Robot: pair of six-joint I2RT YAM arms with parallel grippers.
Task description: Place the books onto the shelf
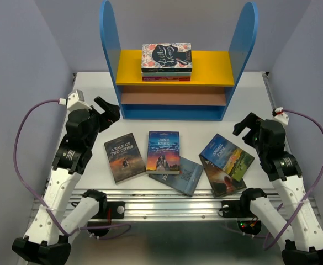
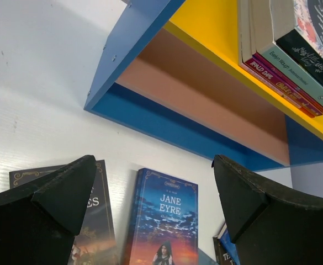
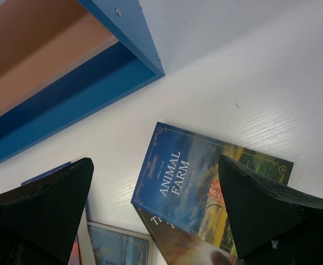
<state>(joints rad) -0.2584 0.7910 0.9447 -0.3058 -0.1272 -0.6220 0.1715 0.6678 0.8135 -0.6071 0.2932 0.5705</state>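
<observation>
The top view looks down from high at the near edge, over the worktop to the shelf. The wrist views sit low and close behind the left hand and right hand. All three share the shelf's base.

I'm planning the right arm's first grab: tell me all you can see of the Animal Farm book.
Animal Farm is a thin paperback: blue sky over a green-yellow field, white title, thin gold border. It lies closed, face up and skewed on the table, its near part overlapping a brown book beneath. Nothing grips it.
</observation>
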